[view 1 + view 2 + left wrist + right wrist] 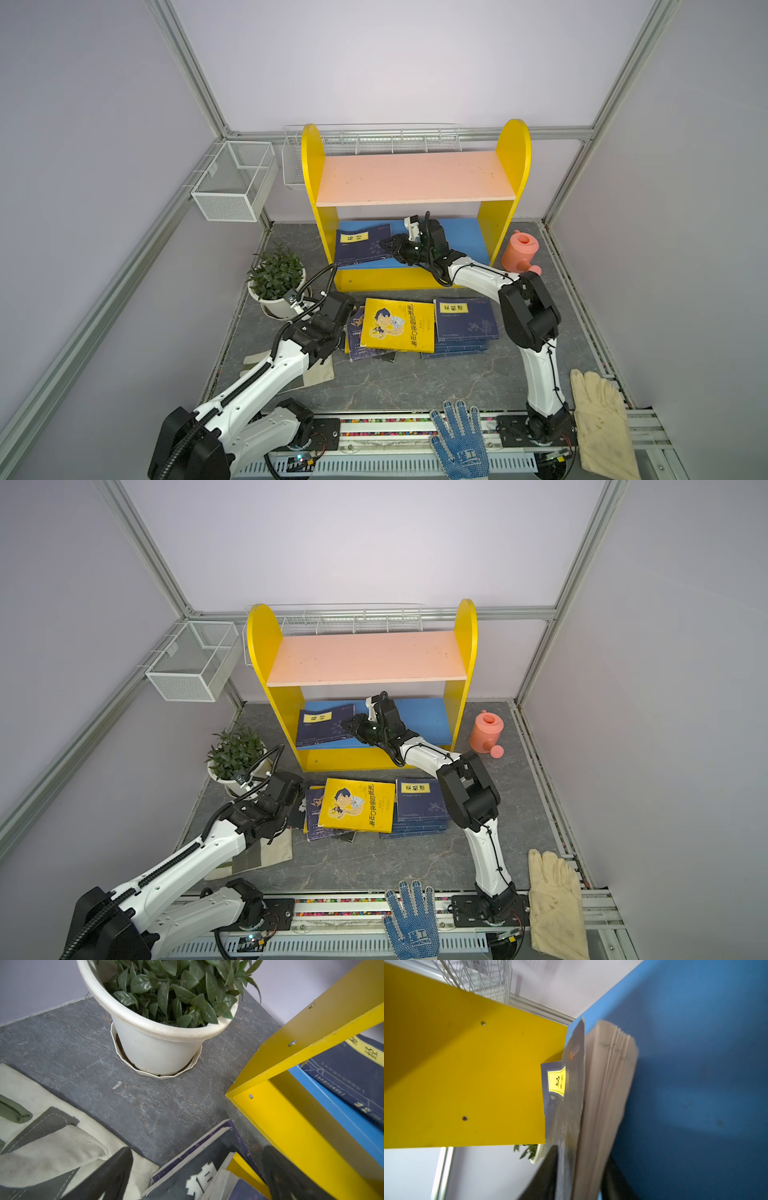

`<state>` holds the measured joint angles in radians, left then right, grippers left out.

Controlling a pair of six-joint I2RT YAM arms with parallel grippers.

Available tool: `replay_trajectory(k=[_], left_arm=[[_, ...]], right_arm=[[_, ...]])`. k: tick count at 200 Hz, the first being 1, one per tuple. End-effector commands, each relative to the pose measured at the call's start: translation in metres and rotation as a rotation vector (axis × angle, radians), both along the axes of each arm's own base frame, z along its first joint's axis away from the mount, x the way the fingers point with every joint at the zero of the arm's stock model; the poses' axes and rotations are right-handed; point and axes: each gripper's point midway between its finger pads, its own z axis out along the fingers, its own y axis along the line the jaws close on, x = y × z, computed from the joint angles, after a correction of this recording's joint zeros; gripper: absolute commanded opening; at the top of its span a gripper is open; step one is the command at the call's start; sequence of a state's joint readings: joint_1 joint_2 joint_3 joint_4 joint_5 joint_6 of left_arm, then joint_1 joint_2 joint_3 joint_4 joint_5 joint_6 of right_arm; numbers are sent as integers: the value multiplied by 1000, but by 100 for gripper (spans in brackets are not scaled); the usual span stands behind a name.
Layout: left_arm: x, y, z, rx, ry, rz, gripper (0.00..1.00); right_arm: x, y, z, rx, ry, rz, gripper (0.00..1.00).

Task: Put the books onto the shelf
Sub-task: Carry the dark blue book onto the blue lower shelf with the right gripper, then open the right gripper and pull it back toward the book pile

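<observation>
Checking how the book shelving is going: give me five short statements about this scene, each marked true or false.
1. The pink upper board carries no books. True.
2. A navy book lies on the blue lower board. True.
3. The yellow cartoon book is on the shelf. False: it lies on other books on the table.
4. The left gripper holds a book. False: it is open and empty.
5. The watering can stands left of the shelf. False: it stands right; the potted plant is left.

A robot lab cell: aluminium frame (198, 83), plain lilac walls (395, 62), two rail-mounted arms (266, 374).
</observation>
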<state>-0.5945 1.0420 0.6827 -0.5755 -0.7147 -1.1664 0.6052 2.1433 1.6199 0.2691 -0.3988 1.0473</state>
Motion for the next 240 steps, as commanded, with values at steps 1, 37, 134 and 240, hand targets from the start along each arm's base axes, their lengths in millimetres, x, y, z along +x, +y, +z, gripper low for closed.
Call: replay_trajectory(k=[1,37,134,240], left_arm=[[4,0,9,-7,-15,10,98],[5,-2,9,-10,-17,4,98],[9,-5,12,5,-24,-24,99],[49,-114,30,173,-51,-469,100]], right_arm=[[-7,2,3,-75,-13,-6,62],[-7,-14,1,-219,-50,-44,73],[-8,-66,25,-529,-230,-165,74],[-148,-182,-5,-823,-286,14,76]])
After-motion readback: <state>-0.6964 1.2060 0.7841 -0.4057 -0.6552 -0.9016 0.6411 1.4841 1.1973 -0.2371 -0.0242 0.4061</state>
